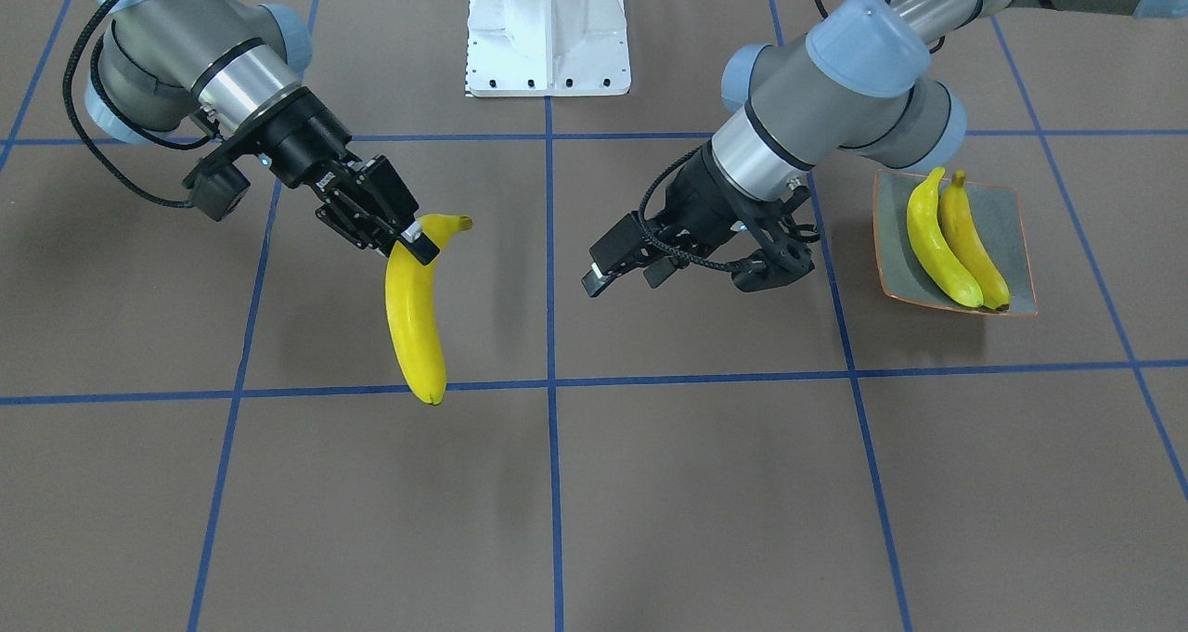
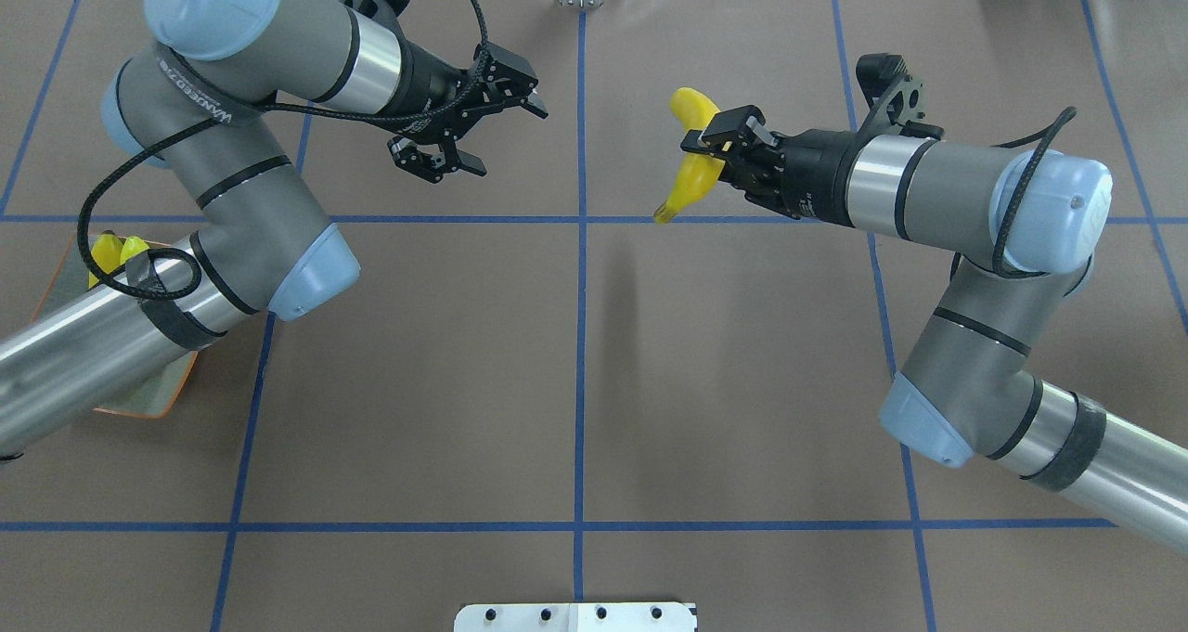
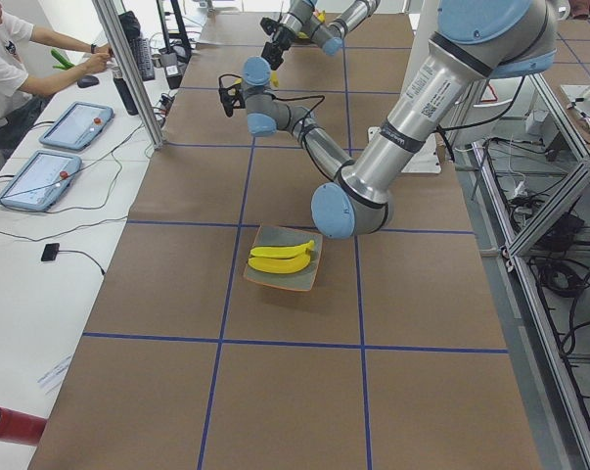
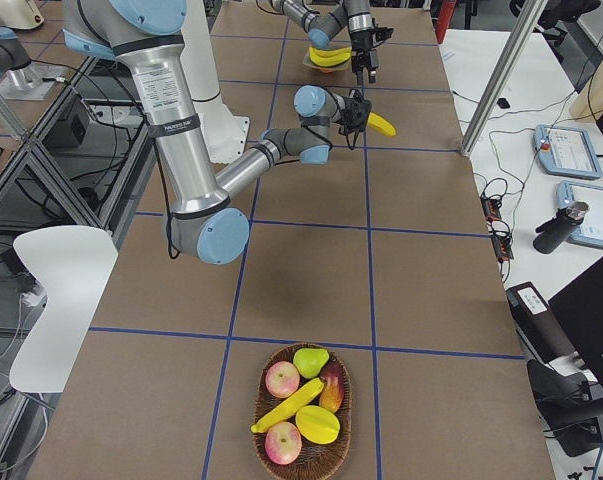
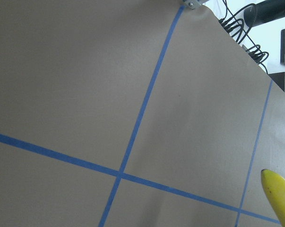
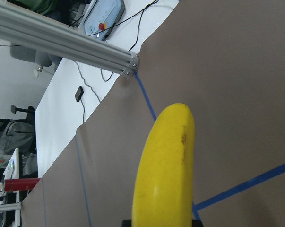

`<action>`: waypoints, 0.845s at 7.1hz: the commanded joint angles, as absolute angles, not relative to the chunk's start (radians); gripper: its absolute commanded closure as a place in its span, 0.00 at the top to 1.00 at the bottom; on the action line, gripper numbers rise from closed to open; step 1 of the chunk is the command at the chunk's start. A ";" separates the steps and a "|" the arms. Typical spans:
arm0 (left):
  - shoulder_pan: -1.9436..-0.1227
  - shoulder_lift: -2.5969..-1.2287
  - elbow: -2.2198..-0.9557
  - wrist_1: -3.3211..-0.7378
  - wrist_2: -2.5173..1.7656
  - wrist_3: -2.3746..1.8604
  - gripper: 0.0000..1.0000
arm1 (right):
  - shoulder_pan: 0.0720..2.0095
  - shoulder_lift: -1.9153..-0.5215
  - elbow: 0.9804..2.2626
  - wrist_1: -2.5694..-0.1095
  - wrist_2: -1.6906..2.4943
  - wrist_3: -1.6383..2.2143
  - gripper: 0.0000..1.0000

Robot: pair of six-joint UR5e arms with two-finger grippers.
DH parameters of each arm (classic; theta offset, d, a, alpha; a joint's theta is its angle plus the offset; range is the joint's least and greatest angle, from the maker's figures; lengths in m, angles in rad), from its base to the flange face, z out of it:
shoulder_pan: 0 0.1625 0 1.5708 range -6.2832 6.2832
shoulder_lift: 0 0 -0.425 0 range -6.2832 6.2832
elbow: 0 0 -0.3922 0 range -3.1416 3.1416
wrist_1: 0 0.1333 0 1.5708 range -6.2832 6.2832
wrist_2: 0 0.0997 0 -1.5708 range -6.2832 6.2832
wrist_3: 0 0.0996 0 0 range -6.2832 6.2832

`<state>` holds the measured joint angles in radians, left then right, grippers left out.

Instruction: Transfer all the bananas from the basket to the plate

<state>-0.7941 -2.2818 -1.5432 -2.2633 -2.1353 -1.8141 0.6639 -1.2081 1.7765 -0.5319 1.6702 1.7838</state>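
My right gripper [image 1: 418,242] is shut on the stem end of a yellow banana [image 1: 415,326] and holds it above the table; the banana hangs tip down. This banana also shows in the overhead view [image 2: 691,173] and the right wrist view [image 6: 166,165], and its tip shows in the left wrist view [image 5: 280,196]. My left gripper [image 1: 687,275] is wide open and empty, a little apart from the banana, facing it. The grey-green plate [image 1: 1007,233] holds two bananas [image 1: 937,242] side by side. The wicker basket [image 4: 346,400] holds one banana [image 4: 286,405].
The basket also holds apples, a pear and other fruit [image 4: 283,380]. In the overhead view my left arm covers most of the plate [image 2: 153,400]. The robot's white base [image 1: 548,29] stands at the table's back middle. An operator [image 3: 11,69] sits beside the table.
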 commanded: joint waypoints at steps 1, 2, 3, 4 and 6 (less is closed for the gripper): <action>-0.756 -2.321 -1.543 -2.273 -2.132 -1.891 1.00 | 0.579 -1.174 1.775 -0.515 1.588 1.679 0.00; -0.756 -2.321 -1.543 -2.313 -2.132 -1.938 1.00 | 0.557 -1.175 1.775 -0.515 1.572 1.590 0.00; -0.752 -2.321 -1.542 -2.321 -2.132 -1.948 1.00 | 0.546 -1.170 1.775 -0.514 1.574 1.545 0.00; -0.744 -2.324 -1.536 -2.324 -2.132 -1.956 1.00 | 0.537 -1.166 1.775 -0.515 1.572 1.520 0.00; -0.741 -2.324 -1.522 -2.374 -2.132 -1.983 1.00 | 0.526 -1.151 1.775 -0.514 1.572 1.488 0.00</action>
<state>-0.7436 -2.3234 -1.5315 -2.3458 -2.1322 -1.9706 0.5340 -1.1609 1.7740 -0.5143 1.5728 1.5039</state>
